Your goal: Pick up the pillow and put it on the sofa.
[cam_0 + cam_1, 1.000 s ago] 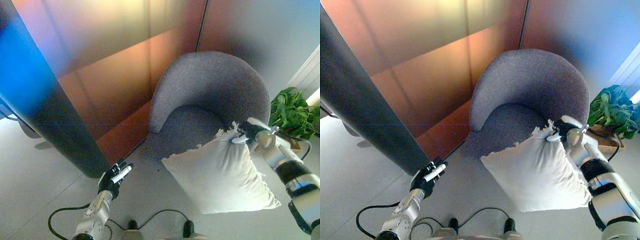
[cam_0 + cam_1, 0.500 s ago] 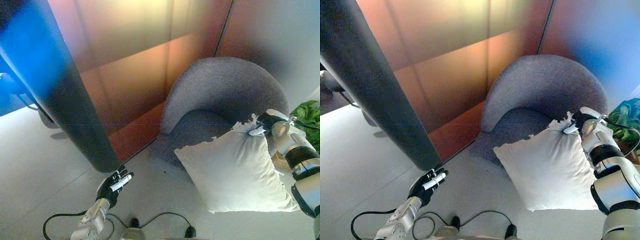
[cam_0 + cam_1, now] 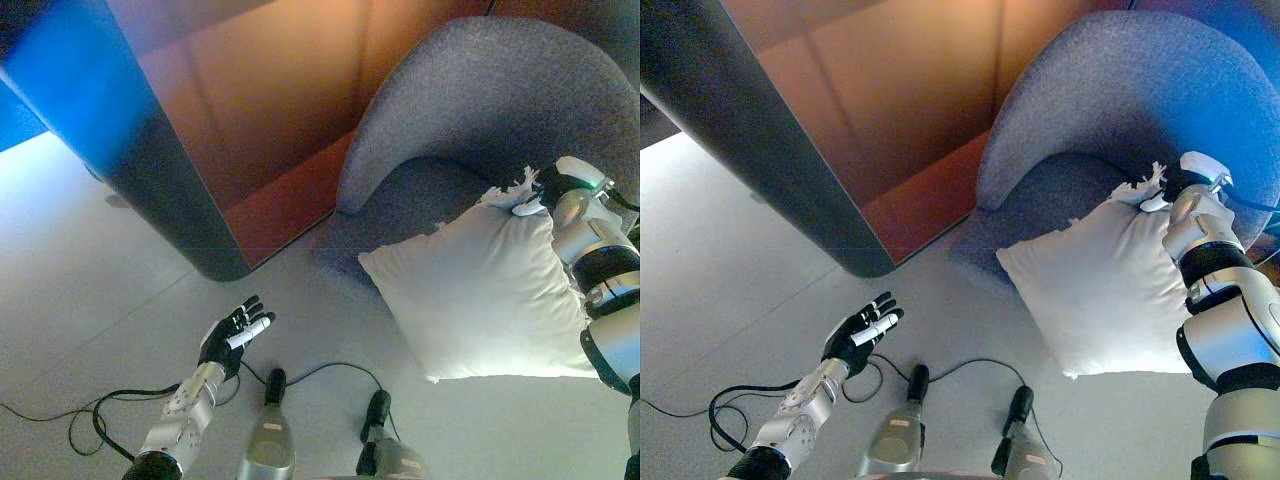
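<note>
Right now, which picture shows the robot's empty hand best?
The right eye view: the left hand shows open over the floor, with more of its arm in frame. The left eye view shows the same open hand with less of its arm.

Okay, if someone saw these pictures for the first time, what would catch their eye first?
The white pillow hanging by its top corner from the right hand, over the front of the grey sofa. Then the left hand, open and empty over the floor at lower left.
</note>
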